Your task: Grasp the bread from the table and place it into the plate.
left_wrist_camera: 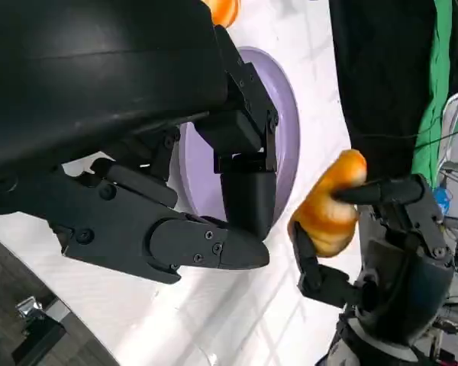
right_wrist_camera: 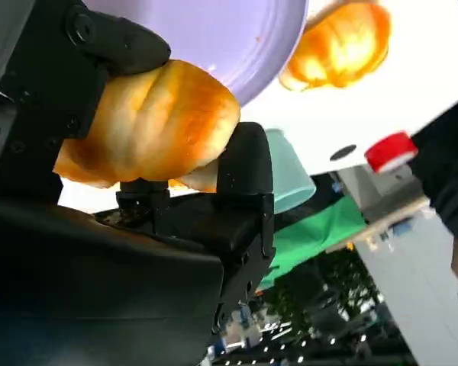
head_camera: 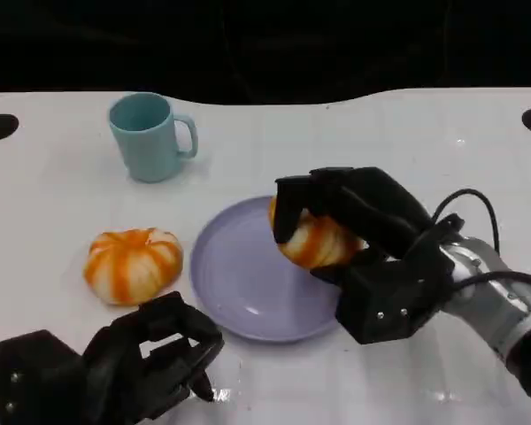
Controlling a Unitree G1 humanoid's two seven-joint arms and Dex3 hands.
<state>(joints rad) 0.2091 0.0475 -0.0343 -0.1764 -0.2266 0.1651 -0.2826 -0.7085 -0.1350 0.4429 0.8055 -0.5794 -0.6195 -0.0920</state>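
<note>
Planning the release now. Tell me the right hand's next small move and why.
Probably lower a little toward the plate's centre, then open. The right hand grips one bread over the purple plate's far right edge, apparently not yet resting on it; releasing here might let it roll off the rim.

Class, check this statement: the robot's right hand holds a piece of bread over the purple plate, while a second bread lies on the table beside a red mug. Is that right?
Not quite. The mug is light blue, not red, as the head view shows. The rest stands: the right hand holds a bread over the purple plate, and a second bread lies on the table.
</note>
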